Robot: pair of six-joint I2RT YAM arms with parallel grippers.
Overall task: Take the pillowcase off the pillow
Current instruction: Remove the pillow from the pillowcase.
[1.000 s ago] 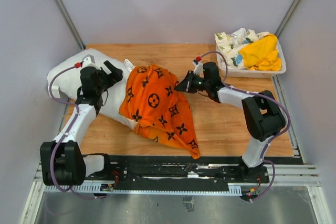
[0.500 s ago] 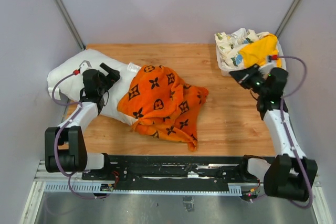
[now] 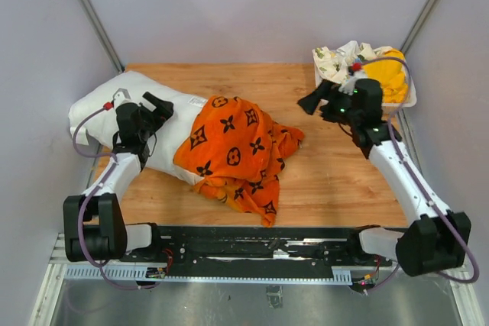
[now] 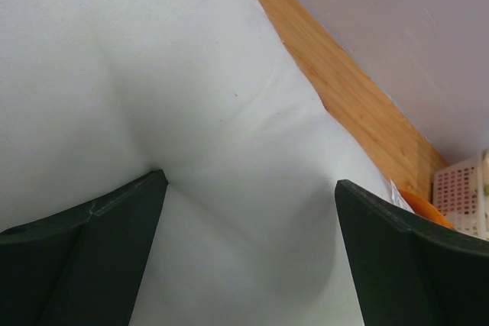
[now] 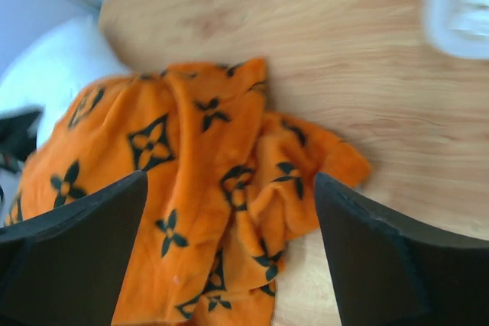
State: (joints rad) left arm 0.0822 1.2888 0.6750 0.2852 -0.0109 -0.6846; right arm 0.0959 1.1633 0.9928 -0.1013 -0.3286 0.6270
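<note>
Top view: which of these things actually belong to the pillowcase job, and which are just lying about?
Part of the job:
- orange pillowcase, bunched over one end of the pillow
- white pillow

Just lying about:
- white basket at the far right corner
- yellow cloth in the basket
- floral-print cloth in the basket

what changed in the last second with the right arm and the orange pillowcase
The right gripper left the pillowcase's right edge, swung right toward the basket and opened, empty. The pillowcase was dragged rightward and bunched, yet still covers the pillow's right end. The left gripper stayed open against the pillow.
</note>
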